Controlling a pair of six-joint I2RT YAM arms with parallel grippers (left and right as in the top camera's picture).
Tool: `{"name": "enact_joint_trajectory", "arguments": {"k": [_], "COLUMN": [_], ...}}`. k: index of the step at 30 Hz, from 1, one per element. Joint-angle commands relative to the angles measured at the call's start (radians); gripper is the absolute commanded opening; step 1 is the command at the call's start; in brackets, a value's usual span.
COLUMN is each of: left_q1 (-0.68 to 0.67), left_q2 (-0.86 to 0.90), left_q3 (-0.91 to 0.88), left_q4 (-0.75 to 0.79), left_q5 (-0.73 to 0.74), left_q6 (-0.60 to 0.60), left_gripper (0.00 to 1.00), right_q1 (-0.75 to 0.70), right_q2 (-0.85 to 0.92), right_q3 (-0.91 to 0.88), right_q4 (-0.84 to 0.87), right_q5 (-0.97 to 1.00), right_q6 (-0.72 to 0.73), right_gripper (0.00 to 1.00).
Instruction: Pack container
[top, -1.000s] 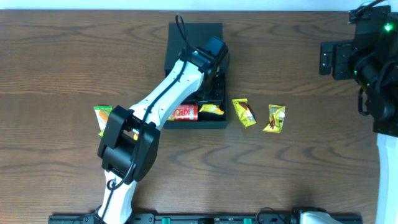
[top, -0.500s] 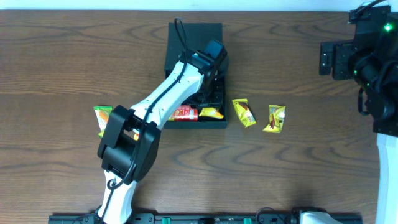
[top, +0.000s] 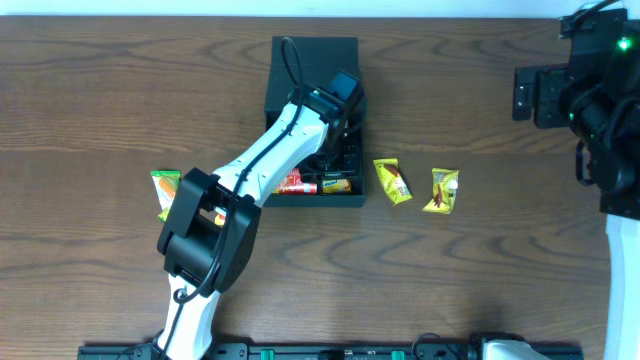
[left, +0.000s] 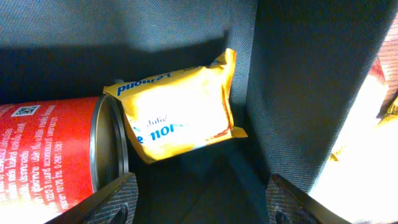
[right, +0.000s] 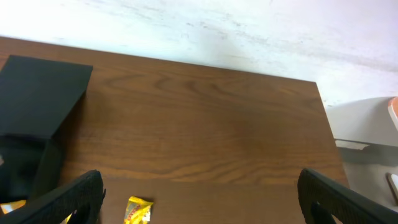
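**Container is light, stiff and likely to slide: take it by the flap edge**

- The dark teal-green square rigid cardboard container (top: 330, 198) sits at table centre, toward the far edge. Its hinged flap lid (top: 315, 62) is thrown open on the far side.
- The left gripper (left: 200, 190) is down inside it, fingers spread wide and holding nothing. Below it, the yellow foil snack packet (left: 177, 115) lies touching the end of the red cylindrical chip can (left: 43, 155).
- The right gripper (right: 199, 180) is parked at the far right, fingers apart and empty.
- Two yellow packets (top: 392, 181) (top: 442, 190) lie just right of the box, and a green-yellow packet (top: 163, 190) lies well to its left.
- My read on handling: the walls are stiff, the load is light and the base is smooth on the wooden table (top: 480, 260), so a side push probably shifts the whole box.
- Pinch the flap's free edge to close it, or a wall rim to steady the box. Don't squeeze the packets hard; they're soft and crinkly.
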Motion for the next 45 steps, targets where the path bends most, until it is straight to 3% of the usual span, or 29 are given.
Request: {"name": "enact_joint_trajectory", "arguments": {"k": [1, 10, 19, 25, 33, 36, 40, 45], "left_q1": [0.001, 0.006, 0.051, 0.114, 0.164, 0.164, 0.177, 0.240], "left_q2": [-0.002, -0.002, -0.003, -0.010, -0.099, -0.147, -0.189, -0.202], "left_q3": [-0.003, 0.015, 0.123, 0.223, 0.358, 0.358, 0.358, 0.358], "left_q4": [-0.005, 0.032, 0.026, -0.014, -0.065, -0.086, -0.144, -0.225], "left_q5": [-0.001, 0.013, -0.035, -0.043, -0.139, -0.204, -0.286, -0.291], "left_q6": [-0.004, 0.011, 0.035, 0.087, 0.124, 0.158, 0.159, 0.150], "left_gripper": [0.68, 0.72, 0.70, 0.61, 0.61, 0.68, 0.68, 0.54], "right_q1": [-0.007, -0.007, -0.007, -0.007, -0.007, -0.006, -0.006, -0.005], "right_q2": [0.000, 0.000, 0.021, 0.039, 0.040, 0.046, 0.065, 0.129], "right_q3": [-0.006, -0.006, -0.024, -0.186, -0.433, -0.520, -0.635, -0.708], "right_q4": [-0.001, 0.000, -0.010, 0.043, 0.127, 0.173, 0.227, 0.238], "right_q5": [-0.011, -0.011, -0.017, -0.026, -0.083, -0.109, -0.146, -0.145], "right_q6": [0.021, 0.021, 0.023, 0.058, 0.191, 0.245, 0.323, 0.381], "right_gripper": [0.99, 0.99, 0.99, 0.97, 0.96, 0.89, 0.79, 0.73]}}
